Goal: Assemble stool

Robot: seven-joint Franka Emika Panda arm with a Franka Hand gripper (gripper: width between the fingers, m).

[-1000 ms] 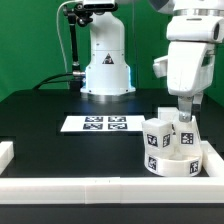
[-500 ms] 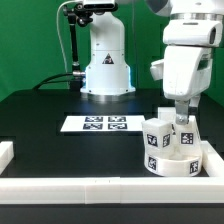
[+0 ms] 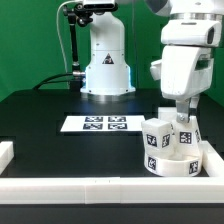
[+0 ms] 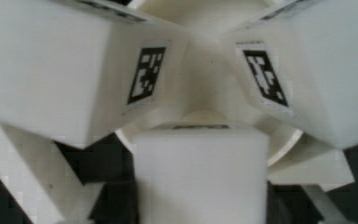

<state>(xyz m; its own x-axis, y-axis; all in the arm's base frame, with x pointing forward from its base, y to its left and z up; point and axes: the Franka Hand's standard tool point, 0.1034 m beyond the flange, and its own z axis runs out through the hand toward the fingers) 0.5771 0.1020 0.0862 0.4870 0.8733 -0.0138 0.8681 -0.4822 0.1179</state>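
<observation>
The stool [image 3: 168,150] stands legs-up directly beneath the pincer [image 3: 181,119], whose fingers reach among the legs; its grip has closed on one of them.

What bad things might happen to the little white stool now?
1. The gripper is down among the legs standing on the round seat, so a sideways nudge might knock one crooked.
2. The stool sits tight in the corner of the white border rails, with little room; a push may jam it against them.
3. The wrist view shows the jaws closed on one white leg; a poor grip may slip.
</observation>
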